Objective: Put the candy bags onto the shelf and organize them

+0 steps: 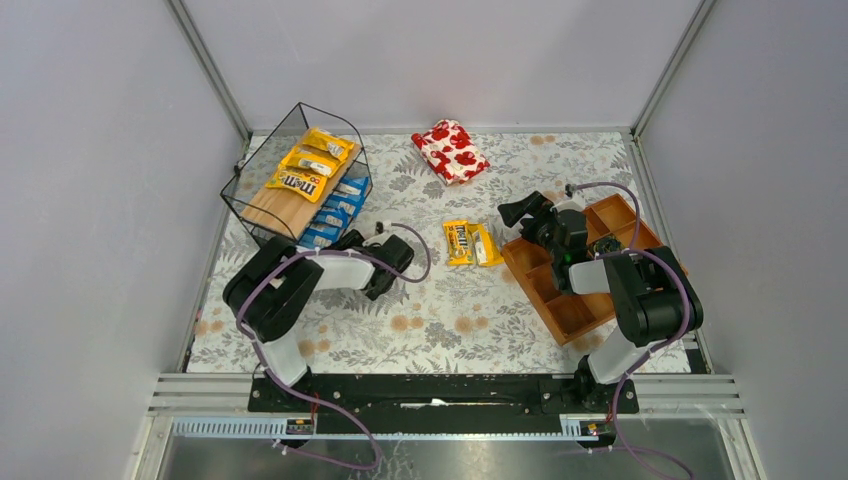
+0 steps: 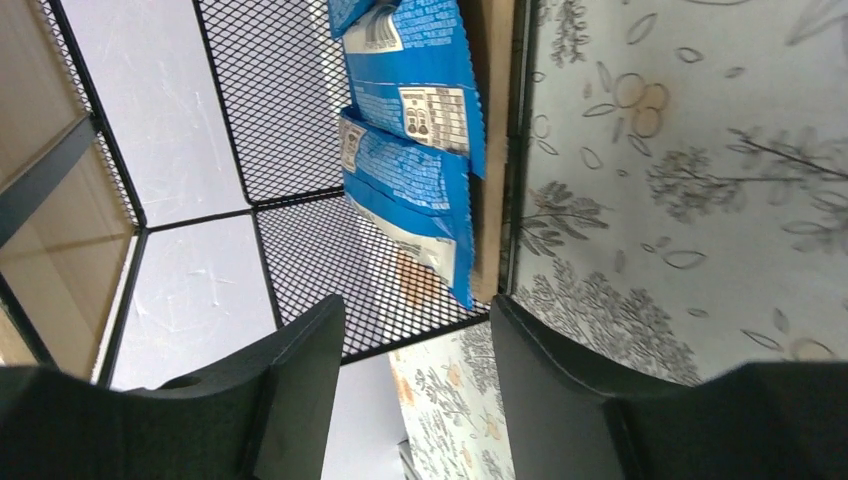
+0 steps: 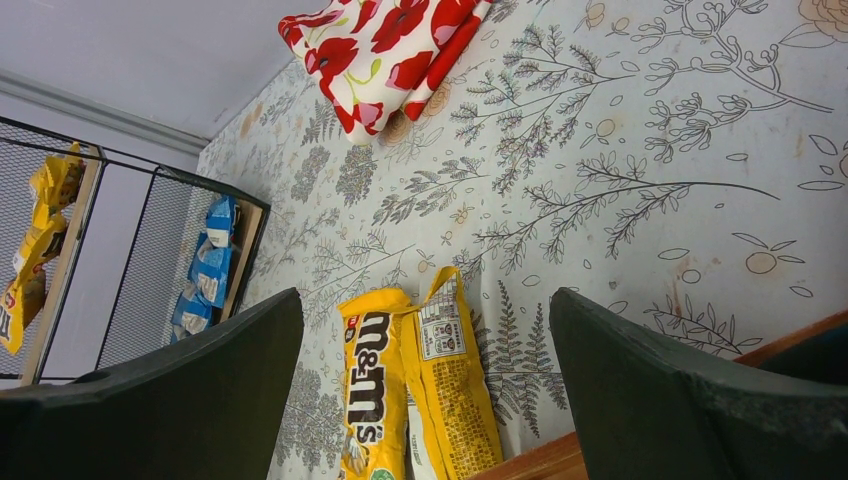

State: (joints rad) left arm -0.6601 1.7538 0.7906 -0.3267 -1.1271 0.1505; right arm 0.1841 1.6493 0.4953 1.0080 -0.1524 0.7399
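Observation:
The black wire shelf (image 1: 262, 215) stands at the far left. Several yellow candy bags (image 1: 310, 165) lie on its upper board and several blue bags (image 1: 338, 212) on the lower board. Two more yellow bags (image 1: 470, 243) lie side by side on the table centre. My left gripper (image 1: 352, 243) is open and empty just in front of the shelf's lower tier; in the left wrist view (image 2: 420, 390) the blue bags (image 2: 410, 130) lie ahead of it. My right gripper (image 1: 520, 212) is open and empty, to the right of the two yellow bags (image 3: 415, 390), which show between its fingers (image 3: 425, 400).
A red-and-white floral pouch (image 1: 451, 150) lies at the back centre. An orange-brown compartment tray (image 1: 570, 300) sits at the right under my right arm, its edge touching the two yellow bags. Grey walls close in the table on three sides.

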